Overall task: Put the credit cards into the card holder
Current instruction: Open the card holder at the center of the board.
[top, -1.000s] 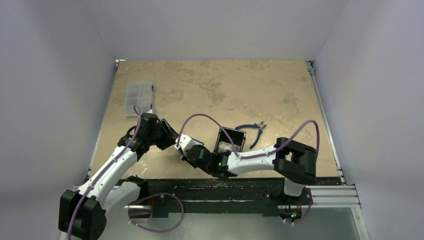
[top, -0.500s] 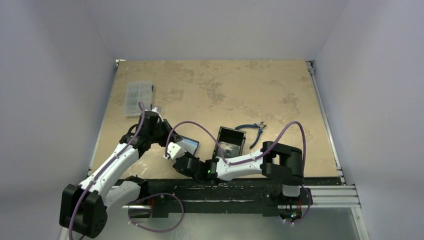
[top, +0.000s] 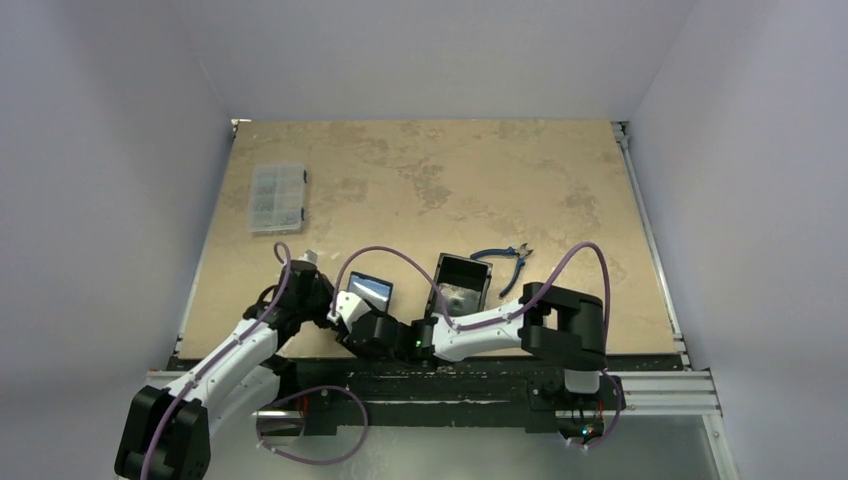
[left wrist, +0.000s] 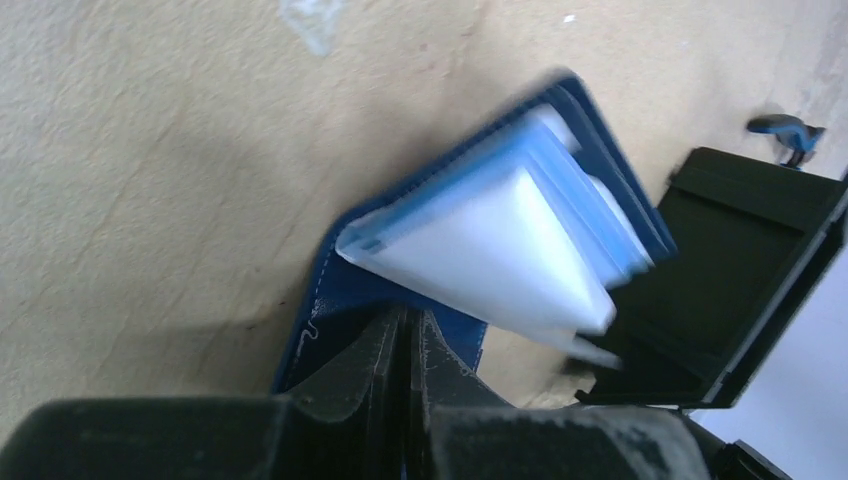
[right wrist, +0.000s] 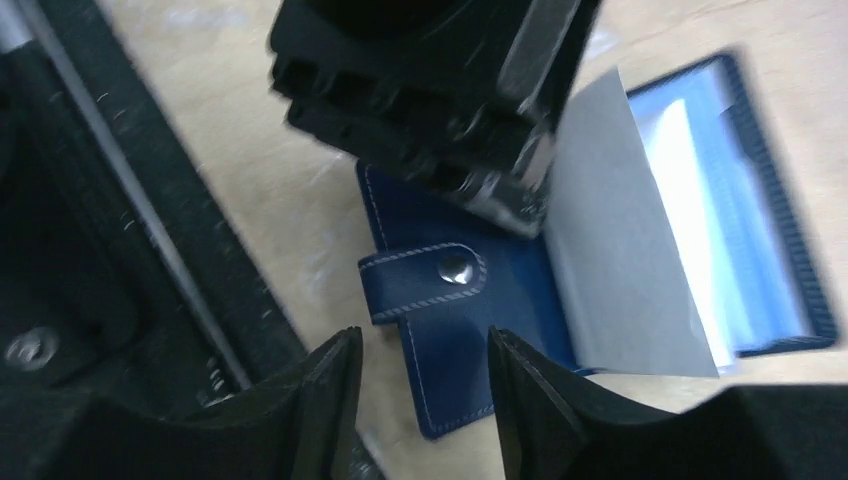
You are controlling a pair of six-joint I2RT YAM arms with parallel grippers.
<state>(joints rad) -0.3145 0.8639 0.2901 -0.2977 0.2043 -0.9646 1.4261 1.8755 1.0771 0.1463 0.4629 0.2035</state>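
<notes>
No lettering seems readable anywhere, card holder (right wrist: 420,290) included.

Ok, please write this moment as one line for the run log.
left pincer: shut on card holder cover | right pincer: open, over its snap flap | card holder: lies open on table

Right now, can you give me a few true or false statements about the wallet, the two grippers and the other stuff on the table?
1. The card holder lies open on the table. True.
2. The right gripper is clamped on the card holder. False: its jaws stand open, holding nothing.
3. The left gripper is shut on the card holder's cover. True.
4. The pliers lie inside the black tray. False: they lie on the table beside it, on its right.
5. The clear compartment box sits apart from both arms, at the far left. True.
</notes>
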